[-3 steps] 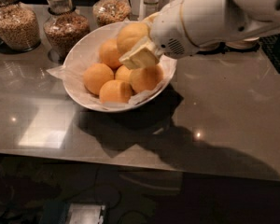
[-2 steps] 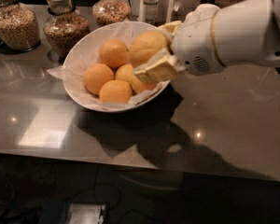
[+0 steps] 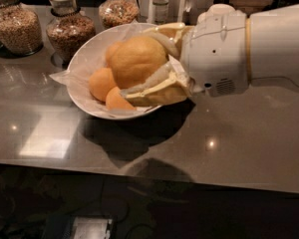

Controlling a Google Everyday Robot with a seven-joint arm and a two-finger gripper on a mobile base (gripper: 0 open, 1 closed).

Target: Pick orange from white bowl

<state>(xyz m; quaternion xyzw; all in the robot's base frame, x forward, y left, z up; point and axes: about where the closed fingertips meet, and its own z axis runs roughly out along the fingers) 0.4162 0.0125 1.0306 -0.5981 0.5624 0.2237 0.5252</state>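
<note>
Claw [image 3: 139,66] reaches in from the right of the white bowl [image 3: 87,59] and grips one orange [image 3: 134,61], one finger on its far side and one on its near side. Held orange sits over the bowl's middle, above the others. Three more oranges [image 3: 100,82] lie in the bowl's left part on the paper liner [image 3: 65,77]. Bowl stands on the table [image 3: 239,143]. Glass jars [image 3: 70,29] stand behind the bowl.

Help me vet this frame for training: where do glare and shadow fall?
Camera view: bright rectangular glare on the counter front-left of the white bowl; dark shadow beneath the bowl and gripper; the gripper, over the bowl shut on an orange, is well lit.
</note>
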